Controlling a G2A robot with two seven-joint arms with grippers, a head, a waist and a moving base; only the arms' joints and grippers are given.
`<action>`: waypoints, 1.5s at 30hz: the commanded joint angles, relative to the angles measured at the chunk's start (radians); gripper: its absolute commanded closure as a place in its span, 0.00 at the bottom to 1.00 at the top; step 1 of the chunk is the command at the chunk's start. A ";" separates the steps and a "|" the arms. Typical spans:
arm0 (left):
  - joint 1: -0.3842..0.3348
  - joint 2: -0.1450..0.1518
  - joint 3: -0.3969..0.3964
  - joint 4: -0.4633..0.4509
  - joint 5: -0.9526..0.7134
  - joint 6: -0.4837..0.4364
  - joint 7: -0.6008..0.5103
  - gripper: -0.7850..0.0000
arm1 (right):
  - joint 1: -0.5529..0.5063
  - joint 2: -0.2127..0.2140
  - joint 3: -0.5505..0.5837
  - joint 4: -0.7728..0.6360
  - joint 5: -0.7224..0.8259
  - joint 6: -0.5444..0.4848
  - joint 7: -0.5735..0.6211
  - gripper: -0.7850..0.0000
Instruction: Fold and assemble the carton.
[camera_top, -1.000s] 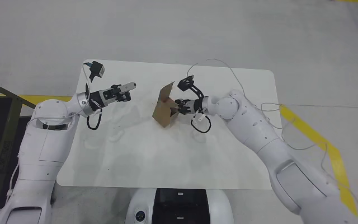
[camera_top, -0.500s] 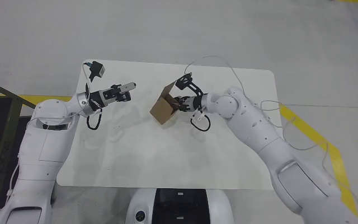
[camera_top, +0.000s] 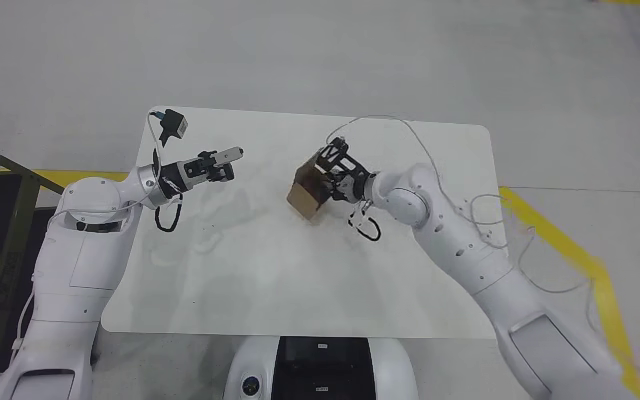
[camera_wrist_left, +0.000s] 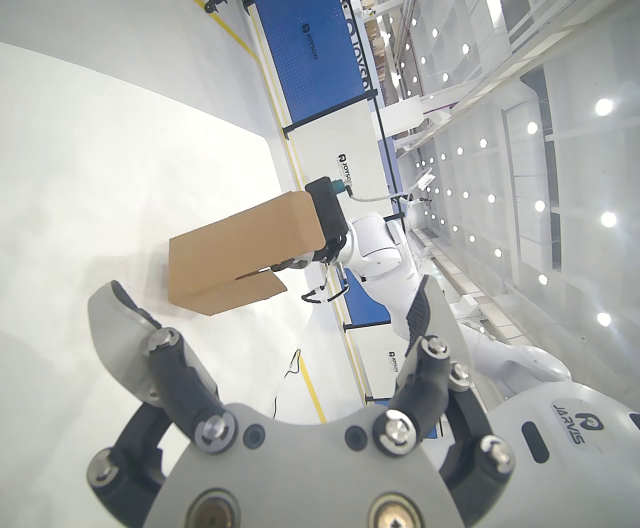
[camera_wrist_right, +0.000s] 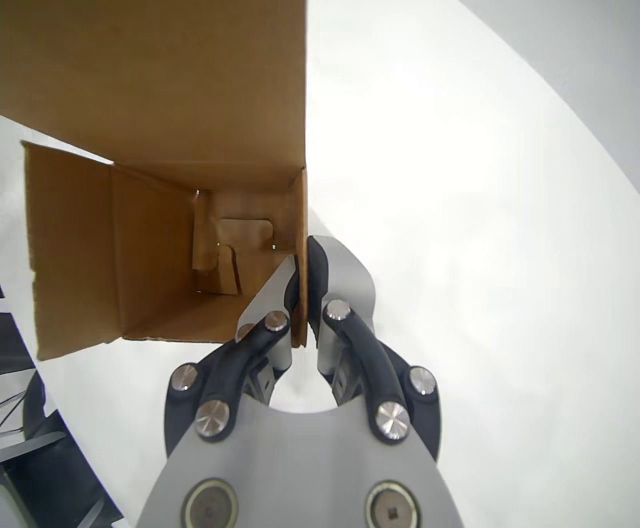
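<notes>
- Near the middle of the white rounded surface (camera_top: 300, 285), from above: grips the brown cardboard carton (camera_top: 303, 193) with the right hand (camera_top: 320, 182), clamped on the carton's end nearest the right arm.
- Carries the carton tilted, low at the surface; cannot tell whether touching.
- Holds the left hand (camera_top: 232, 156) well apart from the carton, over the left part of the surface, aimed toward it.
- Carries on the left arm a small black-and-grey boxy device (camera_top: 172, 122) on a short cable, above the far left corner.
- From the left wrist: spreads the left hand (camera_wrist_left: 270, 295) wide, fingers (camera_wrist_left: 425, 310) apart, nothing between them.
- Faces the carton (camera_wrist_left: 240, 245) on its closed outer panels, one loose flap jutting out at an edge, the right arm behind its far end.
- From the right wrist: pinches one carton wall between the fingers (camera_wrist_right: 345, 285) of the right hand (camera_wrist_right: 301, 290), one pad inside, one outside.
- Looks straight into the open carton (camera_wrist_right: 150, 250): interlocked flaps closing the far end, one broad flap standing open beyond the mouth, a second open at the side.
</notes>
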 joint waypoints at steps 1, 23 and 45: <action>0.000 0.000 0.000 0.000 0.000 0.000 0.000 0.00 | -0.029 0.009 0.012 -0.038 -0.018 0.003 0.016 0.63; 0.000 0.000 0.000 0.000 0.000 0.000 0.000 0.00 | -0.193 0.061 0.175 -0.313 0.028 -0.016 0.048 0.00; 0.000 0.000 0.000 0.000 0.000 0.000 0.000 0.00 | -0.162 0.017 -0.018 -0.339 0.089 -0.067 0.075 0.03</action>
